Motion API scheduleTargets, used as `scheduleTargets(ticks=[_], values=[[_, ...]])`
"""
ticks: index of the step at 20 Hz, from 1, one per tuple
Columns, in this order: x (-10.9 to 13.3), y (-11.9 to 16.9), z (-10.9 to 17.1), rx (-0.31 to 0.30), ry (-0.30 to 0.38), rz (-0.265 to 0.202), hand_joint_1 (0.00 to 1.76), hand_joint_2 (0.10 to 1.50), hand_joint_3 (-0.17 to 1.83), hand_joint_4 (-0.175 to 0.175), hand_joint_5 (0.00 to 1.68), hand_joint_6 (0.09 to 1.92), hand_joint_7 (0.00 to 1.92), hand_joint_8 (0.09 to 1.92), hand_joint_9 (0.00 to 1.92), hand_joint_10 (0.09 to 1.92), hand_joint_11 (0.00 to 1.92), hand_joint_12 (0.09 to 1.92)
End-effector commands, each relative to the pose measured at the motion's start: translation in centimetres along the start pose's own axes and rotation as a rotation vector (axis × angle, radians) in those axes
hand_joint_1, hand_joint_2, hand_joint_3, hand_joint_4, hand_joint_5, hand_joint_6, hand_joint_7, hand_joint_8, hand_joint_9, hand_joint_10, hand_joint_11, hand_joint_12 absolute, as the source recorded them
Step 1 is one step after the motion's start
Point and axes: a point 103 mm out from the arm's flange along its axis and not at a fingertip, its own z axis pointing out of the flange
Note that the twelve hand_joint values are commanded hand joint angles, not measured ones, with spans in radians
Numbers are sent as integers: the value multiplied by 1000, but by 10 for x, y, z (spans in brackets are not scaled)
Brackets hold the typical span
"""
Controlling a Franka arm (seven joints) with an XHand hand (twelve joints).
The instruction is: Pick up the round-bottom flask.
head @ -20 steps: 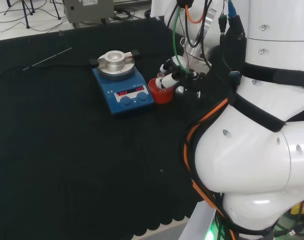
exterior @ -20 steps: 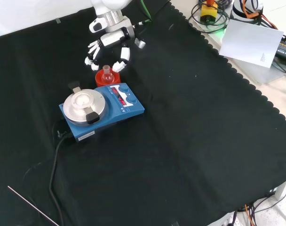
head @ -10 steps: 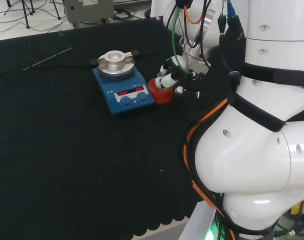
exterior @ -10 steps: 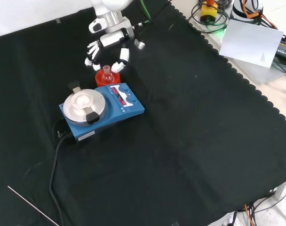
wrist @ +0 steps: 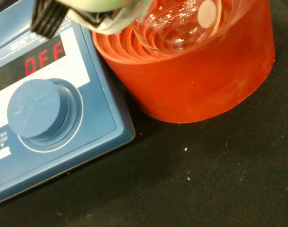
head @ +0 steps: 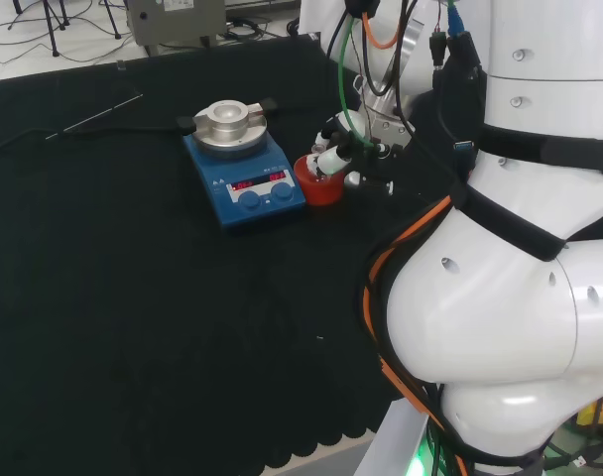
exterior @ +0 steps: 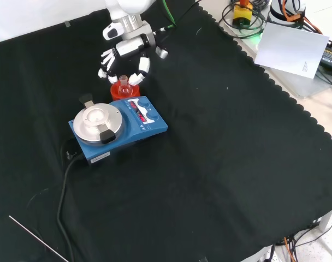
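- Round-bottom flask (exterior: 123, 85): clear glass, seated in a red ribbed stand (exterior: 122, 90), upper left of the front view, on the black-clothed counter (exterior: 220, 164).
- Stand sits just beside the blue hotplate stirrer (exterior: 118, 129), at its far edge in the front view.
- Hand (exterior: 124, 54): directly above the flask; fingers (exterior: 142, 65) spread apart and pointing down around the neck, not clamped on it.
- Thin rod (exterior: 37, 238): lower left, well apart.
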Motion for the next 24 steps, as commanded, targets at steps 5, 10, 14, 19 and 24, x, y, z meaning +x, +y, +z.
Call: scheduleTargets(ticks=[5,10,14,19,24], values=[[5,-1,0,-68,-28,4,1001,998,276,173,940,1099,416,576,551,594,167,1330],[6,-1,-2,-62,-18,1,1006,938,404,175,949,1129,450,551,611,555,229,1321],[9,1,-2,-19,-14,3,983,904,426,100,894,1076,419,558,585,563,230,1316],[15,5,2,3,-44,6,927,653,698,-24,702,909,341,573,504,600,160,1329],[19,9,11,20,-66,5,896,592,702,-27,543,842,308,572,469,604,130,1330]])
